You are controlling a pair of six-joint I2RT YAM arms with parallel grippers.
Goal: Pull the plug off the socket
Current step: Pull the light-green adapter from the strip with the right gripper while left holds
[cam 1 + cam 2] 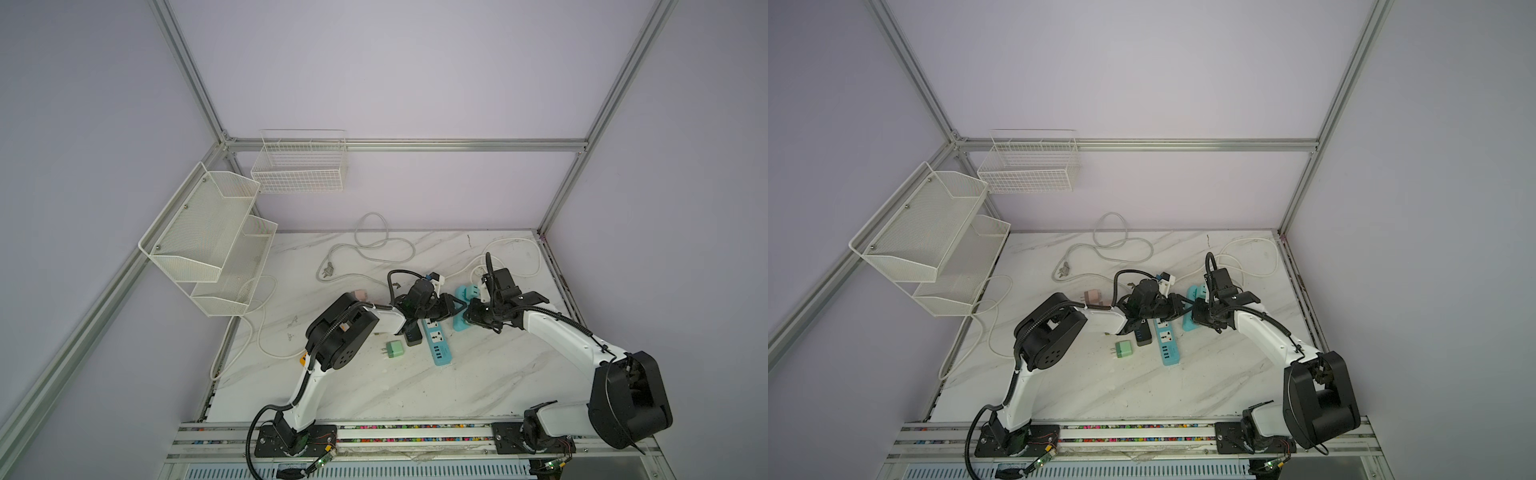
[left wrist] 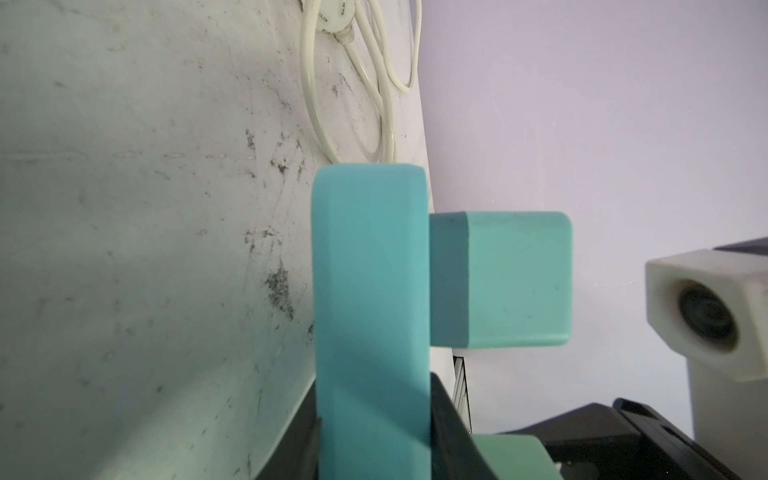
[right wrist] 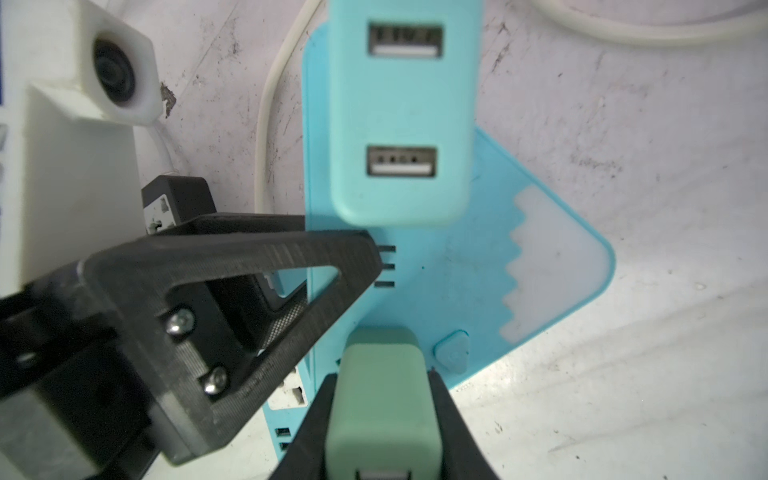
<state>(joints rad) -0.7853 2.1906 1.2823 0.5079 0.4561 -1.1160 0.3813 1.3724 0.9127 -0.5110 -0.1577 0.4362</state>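
A teal socket strip (image 3: 449, 270) with a phone-stand wing lies at mid-table, seen in both top views (image 1: 459, 325). My left gripper (image 2: 374, 436) is shut on the strip's (image 2: 370, 311) narrow body from the side. A pale green plug (image 3: 380, 399) stands on the strip's face, and my right gripper (image 3: 380, 415) is shut on it. The left finger (image 3: 249, 266) reaches in just beside it. Its pins are hidden. A light teal two-port USB charger (image 3: 403, 116) sits in the strip farther along. In a top view the two grippers (image 1: 455, 308) (image 1: 469, 318) meet over the strip.
A blue power strip (image 1: 436, 340), a black charger (image 1: 412, 336) and a loose green charger (image 1: 394, 349) lie just left of the grippers. A pink plug (image 1: 359, 295) and white cables (image 1: 374, 245) lie behind. Wire baskets (image 1: 216, 241) hang on the left wall.
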